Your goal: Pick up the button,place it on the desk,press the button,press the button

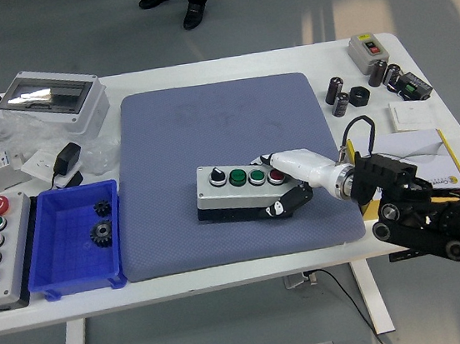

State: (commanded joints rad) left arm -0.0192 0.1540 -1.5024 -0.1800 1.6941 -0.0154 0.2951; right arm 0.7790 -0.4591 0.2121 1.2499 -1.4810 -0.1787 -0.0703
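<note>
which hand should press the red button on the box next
Right. The right hand already grips the button box on the blue mat, its fingers lying by the red button. The left hand is out of view.

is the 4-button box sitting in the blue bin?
No, the button box lies on the blue-grey mat with the right hand gripping its right end; the blue bin holds only two gears.

Bright, even overhead light; soft shadows under the table (pixel 226 273); pale glare patches streak the floor (pixel 320 18) beyond it; focus stays sharp.
</note>
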